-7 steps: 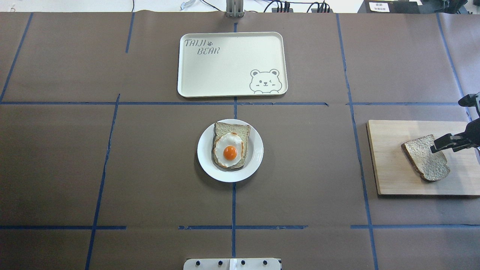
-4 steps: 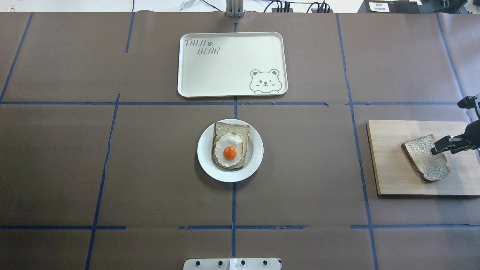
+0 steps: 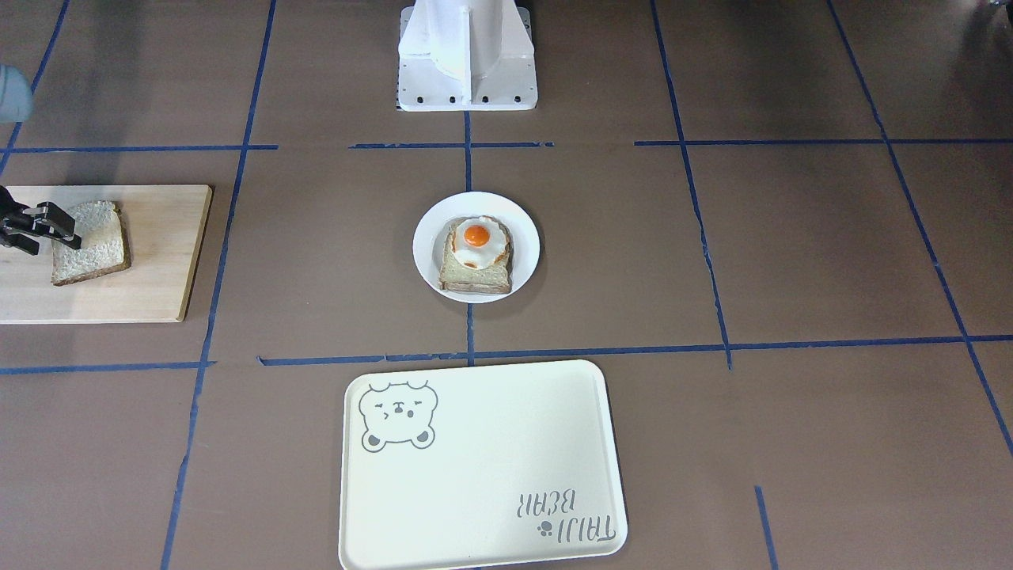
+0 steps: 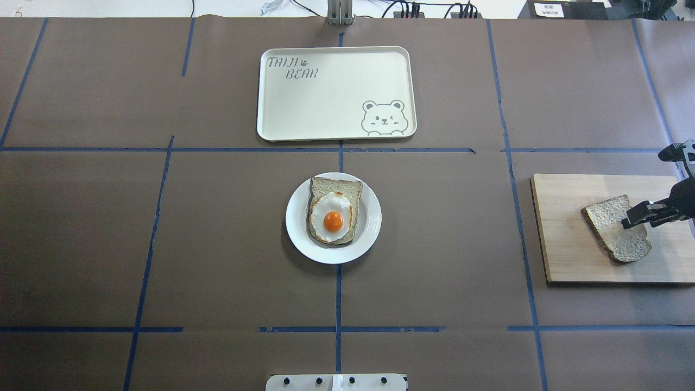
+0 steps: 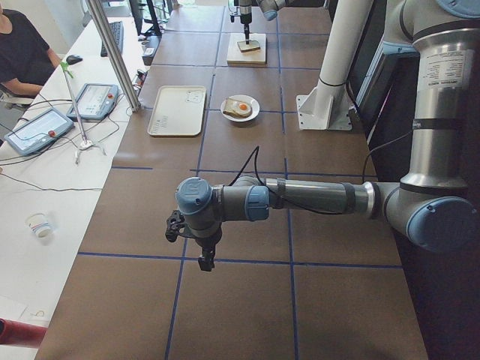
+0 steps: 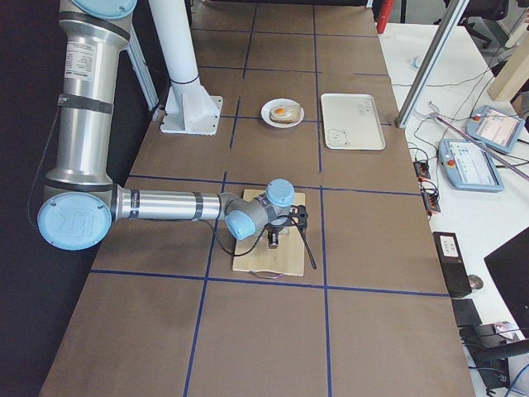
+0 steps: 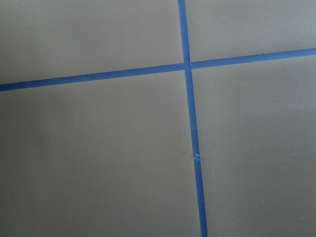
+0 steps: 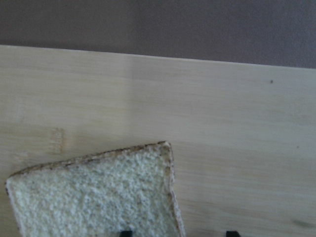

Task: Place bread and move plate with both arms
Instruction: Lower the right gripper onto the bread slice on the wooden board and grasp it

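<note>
The plain bread lies on a wooden board at the table's right edge; it also shows in the front view and the right wrist view. My right gripper is open, low over the slice's outer edge, one fingertip over the bread and the other over the bare board. The white plate sits at the table's middle and bears a slice with a fried egg. My left gripper hangs over bare table far to the left; I cannot tell whether it is open.
A cream tray with a bear drawing lies beyond the plate, across a blue tape line. The white pedestal stands at the robot's side of the table. The left wrist view shows only brown table and tape lines.
My right gripper has sunk slightly closer onto the bread's edge. The bread, the plate and the tray have not moved.
</note>
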